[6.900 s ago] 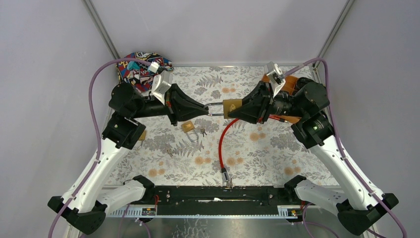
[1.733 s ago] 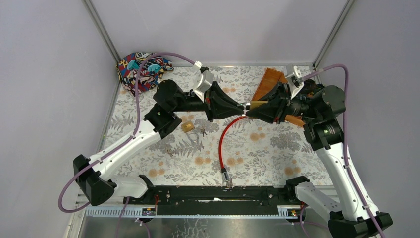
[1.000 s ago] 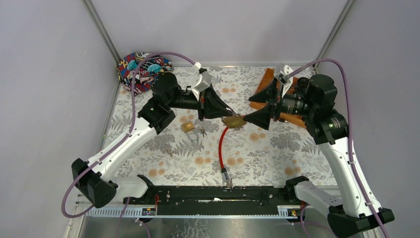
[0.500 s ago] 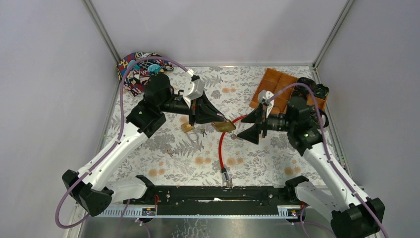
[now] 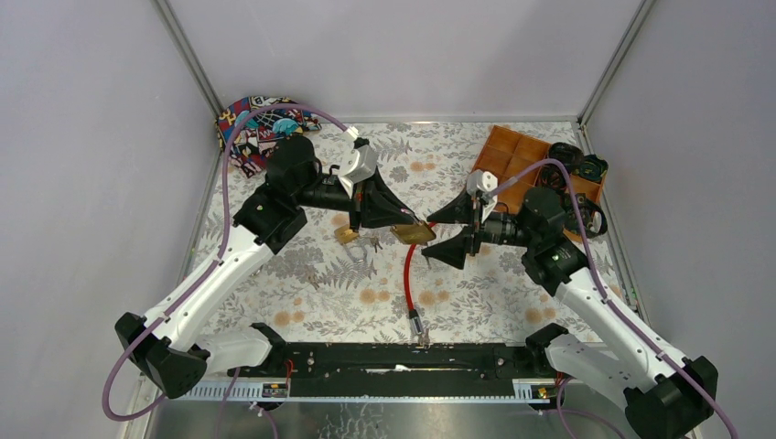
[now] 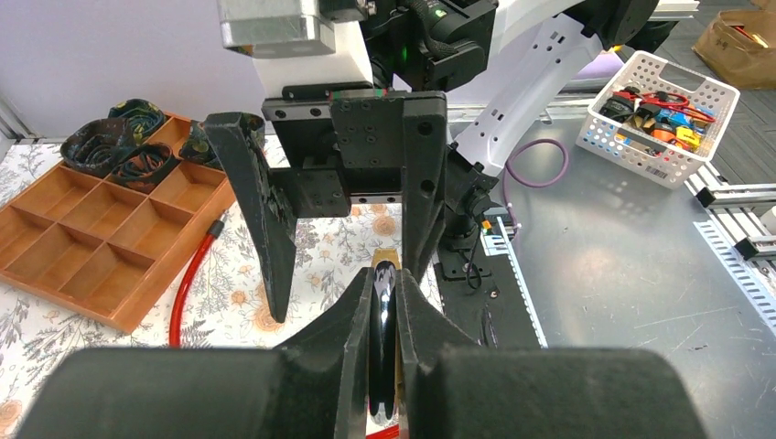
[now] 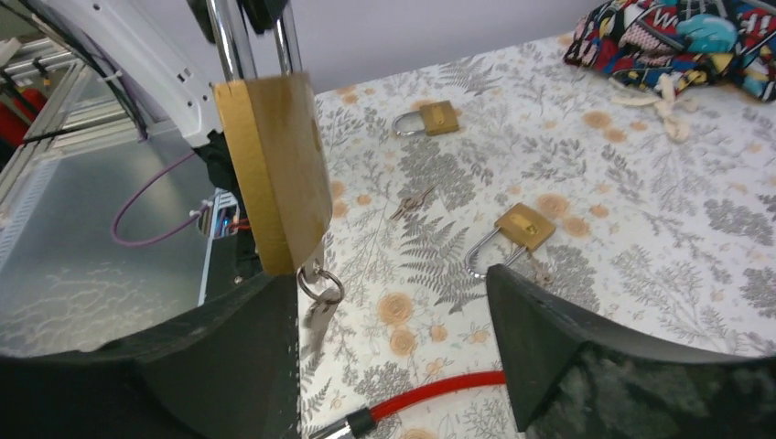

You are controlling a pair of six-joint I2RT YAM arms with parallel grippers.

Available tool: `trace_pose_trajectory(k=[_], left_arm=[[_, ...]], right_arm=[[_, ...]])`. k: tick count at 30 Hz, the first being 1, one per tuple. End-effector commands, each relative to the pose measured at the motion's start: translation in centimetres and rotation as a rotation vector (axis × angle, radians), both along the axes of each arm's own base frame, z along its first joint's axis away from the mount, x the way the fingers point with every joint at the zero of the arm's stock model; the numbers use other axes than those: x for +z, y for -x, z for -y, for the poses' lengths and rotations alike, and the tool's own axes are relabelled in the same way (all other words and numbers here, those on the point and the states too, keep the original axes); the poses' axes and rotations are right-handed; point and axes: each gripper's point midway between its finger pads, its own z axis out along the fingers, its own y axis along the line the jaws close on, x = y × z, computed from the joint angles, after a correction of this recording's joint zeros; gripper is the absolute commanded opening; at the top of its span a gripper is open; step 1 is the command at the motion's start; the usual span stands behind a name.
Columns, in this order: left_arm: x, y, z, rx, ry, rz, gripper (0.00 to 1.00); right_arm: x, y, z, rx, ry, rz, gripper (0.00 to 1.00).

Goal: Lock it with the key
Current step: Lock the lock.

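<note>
A brass padlock (image 5: 414, 232) hangs in the air over the middle of the table. My left gripper (image 5: 401, 222) is shut on its steel shackle (image 6: 384, 311), which shows as a dark shiny bar between the fingers. In the right wrist view the padlock (image 7: 274, 174) hangs upright. A key (image 7: 317, 267) sticks out of its underside, with a ring and a second key dangling from it. My right gripper (image 7: 393, 347) is open and faces the padlock. The lock's bottom and the key lie just above its left finger (image 7: 229, 366), and nothing is between the jaws.
A red cable (image 5: 407, 274) curves from below the padlock toward the near edge. Two more padlocks (image 7: 517, 229) (image 7: 430, 117) and loose keys (image 7: 412, 201) lie on the floral mat. A wooden tray (image 5: 522, 169) stands back right and a colourful cloth bag (image 5: 261, 123) back left.
The left arm carried the padlock slightly left and down, then held still. The right arm dropped lower and swung round. Its open jaws have drawn in toward the padlock's bottom.
</note>
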Motion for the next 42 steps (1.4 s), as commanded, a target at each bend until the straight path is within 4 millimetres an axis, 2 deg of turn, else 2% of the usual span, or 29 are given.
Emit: trace_pose_trajectory(k=[1, 5, 13, 17, 21, 24, 29, 31, 34, 37, 42], left_arm=[[4.4, 0.2, -0.3, 0.000, 0.117, 0.140, 0.00], [4.4, 0.1, -0.2, 0.002, 0.126, 0.136, 0.00], [4.0, 0.2, -0.3, 0.006, 0.118, 0.126, 0.00], [4.1, 0.2, -0.2, 0.009, 0.121, 0.122, 0.00], [4.9, -0.2, -0.3, 0.030, 0.133, 0.123, 0.00], [5.8, -1.8, -1.0, 0.076, 0.143, 0.105, 0.00], [8.1, -4.1, -3.1, 0.160, 0.173, 0.146, 0.00], [8.7, -4.7, -3.7, 0.184, 0.176, 0.150, 0.00], [8.5, -5.4, -4.5, 0.212, 0.170, 0.125, 0.00], [8.3, -5.2, -4.9, 0.214, 0.171, 0.123, 0.00], [8.0, -4.5, -5.4, 0.174, 0.152, 0.139, 0.00]], right_arm=[[3.8, -0.5, -0.4, -0.026, -0.079, 0.076, 0.79], [3.1, -0.5, -1.1, -0.004, -0.086, 0.033, 0.55], [4.7, 0.3, -1.5, 0.027, -0.161, 0.066, 0.38], [4.1, 0.7, -1.9, 0.057, -0.151, 0.047, 0.16], [3.3, 0.2, -1.9, 0.029, -0.116, 0.032, 0.00], [1.5, -0.6, -1.6, -0.017, -0.051, 0.025, 0.00], [-4.2, -2.3, -0.6, -0.132, 0.056, -0.005, 0.00], [-5.5, -2.6, -0.6, -0.145, 0.059, -0.035, 0.00], [-6.7, -3.1, -0.8, -0.155, 0.047, -0.058, 0.00], [-7.7, -3.5, -1.1, -0.149, 0.046, -0.081, 0.00], [-7.8, -3.2, -1.3, -0.096, 0.046, -0.069, 0.00]])
